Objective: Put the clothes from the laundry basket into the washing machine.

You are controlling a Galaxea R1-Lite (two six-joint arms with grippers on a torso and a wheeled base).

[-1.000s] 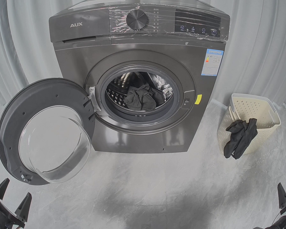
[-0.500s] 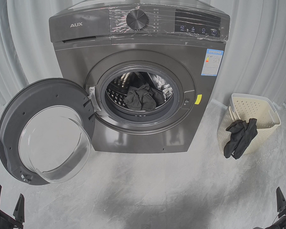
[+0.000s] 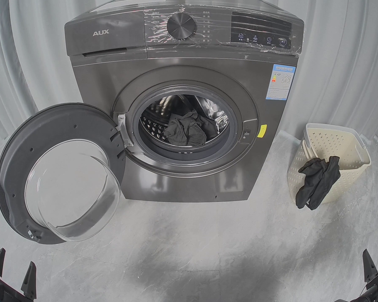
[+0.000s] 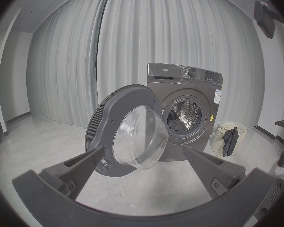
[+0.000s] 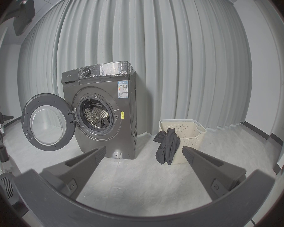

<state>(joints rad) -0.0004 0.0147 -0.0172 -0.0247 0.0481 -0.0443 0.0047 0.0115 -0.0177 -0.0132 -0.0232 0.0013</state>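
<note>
We take the washing machine (image 3: pixel 185 105) as our landmark. It stands against the curtain with its round door (image 3: pixel 59 173) swung fully open to our left, leaving the drum mouth free. The cream laundry basket (image 3: pixel 348 147) sits on the floor just off the machine's front corner on our right.

One dark garment (image 3: pixel 185 131) already lies inside the drum, bunched low near the front lip, so we judge part of the load delivered. A second dark piece (image 3: pixel 317 181) hangs over the basket's near rim and down its outer wall, on the side away from the machine's back. That one is left to carry across. We cannot see the basket's floor well enough to say whether more lies there.

Our left gripper (image 3: pixel 14 260) hangs low and well out in front of the machine, before the open door, fingers spread and holding nothing. Our right gripper (image 5: pixel 142 149) sits equally far out, facing the basket, fingers likewise wide apart and empty.
</note>
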